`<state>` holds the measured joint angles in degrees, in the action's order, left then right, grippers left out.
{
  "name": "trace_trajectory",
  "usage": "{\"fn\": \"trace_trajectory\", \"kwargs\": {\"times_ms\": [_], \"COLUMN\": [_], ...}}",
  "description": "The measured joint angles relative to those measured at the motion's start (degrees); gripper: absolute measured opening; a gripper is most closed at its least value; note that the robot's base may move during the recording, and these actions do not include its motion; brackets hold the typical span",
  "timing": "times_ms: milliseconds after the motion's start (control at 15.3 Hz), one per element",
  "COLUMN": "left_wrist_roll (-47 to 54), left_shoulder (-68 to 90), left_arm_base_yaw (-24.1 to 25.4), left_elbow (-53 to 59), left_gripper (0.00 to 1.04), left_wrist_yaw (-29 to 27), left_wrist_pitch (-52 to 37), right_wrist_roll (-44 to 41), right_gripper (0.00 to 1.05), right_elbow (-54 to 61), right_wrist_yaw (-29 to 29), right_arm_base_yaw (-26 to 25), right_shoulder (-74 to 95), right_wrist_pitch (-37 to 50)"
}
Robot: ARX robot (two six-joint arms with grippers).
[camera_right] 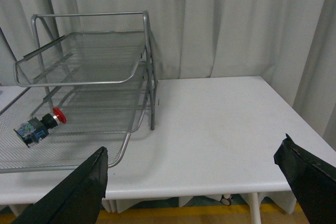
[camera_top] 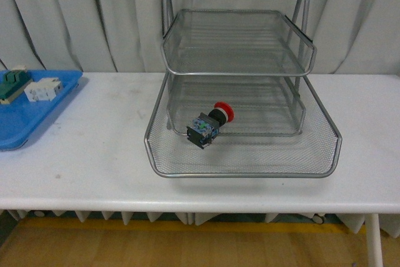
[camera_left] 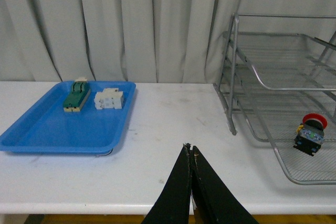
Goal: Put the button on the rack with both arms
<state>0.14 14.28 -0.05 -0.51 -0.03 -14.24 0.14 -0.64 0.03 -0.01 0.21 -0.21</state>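
Note:
The button [camera_top: 211, 124], with a red cap and a dark body carrying blue-green bits, lies on its side in the pulled-out bottom tray of the silver wire rack [camera_top: 156, 130]. It also shows in the left wrist view as the button [camera_left: 310, 135] and in the right wrist view as the button [camera_right: 38, 125]. My left gripper [camera_left: 189, 147] is shut and empty above the table's front edge, between the blue tray and the rack [camera_left: 233, 77]. My right gripper [camera_right: 195, 145] is wide open and empty, to the right of the rack [camera_right: 148, 72]. Neither arm appears in the front view.
A flat blue tray [camera_top: 39, 117] sits at the table's left end with a green-and-cream part [camera_top: 12, 83] and a white blocky component [camera_top: 42, 89] on it. Grey curtains hang behind. The white table [camera_top: 106, 154] has its front edge close to both grippers.

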Motion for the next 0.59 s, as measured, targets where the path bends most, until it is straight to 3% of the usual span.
{"fn": "trace_trajectory", "kwargs": {"times_ms": [327, 523, 588], "left_wrist_roll": [0.0, 0.0, 0.0], "left_shoulder": [-4.0, -12.7, -13.8], "left_arm_base_yaw": [0.0, 0.0, 0.0], "left_elbow": [0.0, 0.0, -0.3], "left_gripper": [0.02, 0.02, 0.02], "left_wrist_yaw": [0.0, 0.0, 0.0], "left_wrist_pitch": [3.9, 15.0, 13.4], "right_wrist_roll": [0.0, 0.0, 0.0], "right_gripper": [0.98, 0.98, 0.98], "right_elbow": [0.0, 0.0, 0.0], "right_wrist_yaw": [0.0, 0.0, 0.0], "right_arm_base_yaw": [0.0, 0.0, 0.0], "right_shoulder": [0.0, 0.0, 0.0], "right_wrist_pitch": [0.0, 0.0, 0.0]}}
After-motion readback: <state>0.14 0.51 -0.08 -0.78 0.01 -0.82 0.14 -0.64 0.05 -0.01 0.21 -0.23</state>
